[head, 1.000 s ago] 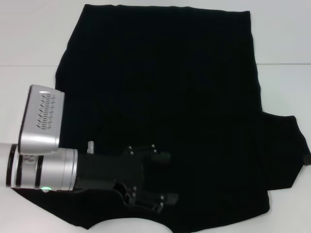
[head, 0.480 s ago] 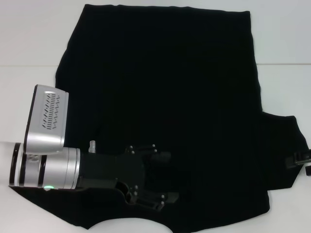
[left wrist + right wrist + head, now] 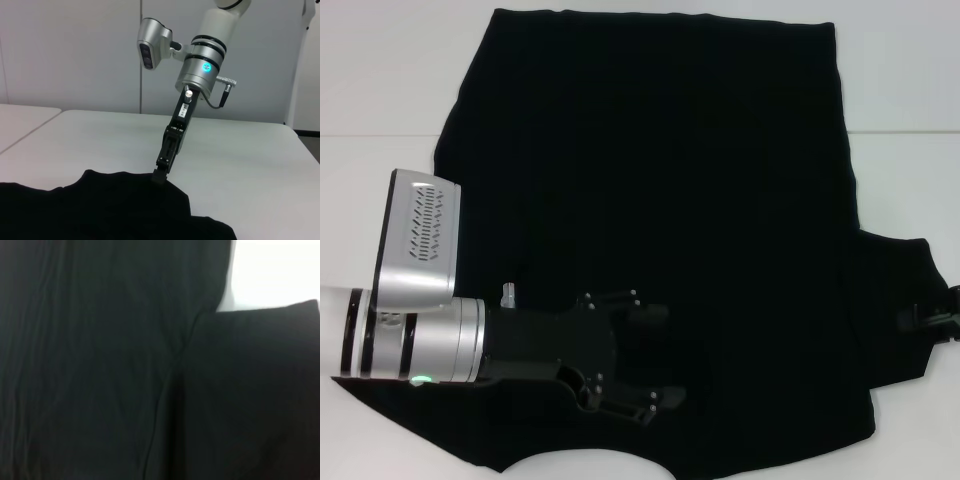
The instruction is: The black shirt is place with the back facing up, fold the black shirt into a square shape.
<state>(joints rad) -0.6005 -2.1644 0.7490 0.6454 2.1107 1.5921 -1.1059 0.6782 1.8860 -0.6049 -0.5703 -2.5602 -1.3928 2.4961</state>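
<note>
The black shirt [image 3: 670,180] lies spread flat on the white table [image 3: 380,90], plain side up, with no print showing. Its left side spreads out under my left arm, and its right sleeve [image 3: 900,300] sticks out. My left gripper [image 3: 660,358] is open and empty just over the shirt's near middle. My right gripper [image 3: 930,318] is at the tip of the right sleeve, at the head view's right edge. In the left wrist view the right gripper [image 3: 160,175] points down and touches the edge of the shirt [image 3: 100,210]. The right wrist view shows mostly the shirt [image 3: 100,365] up close.
Bare white table [image 3: 240,150] surrounds the shirt. The table also shows as a bright corner in the right wrist view [image 3: 270,270]. A seam between two tabletops [image 3: 370,135] runs across the far left. A grey wall [image 3: 75,50] stands behind the table.
My right gripper has come into view at the right edge and moved in onto the sleeve tip. My left arm has shifted slightly towards the far edge.
</note>
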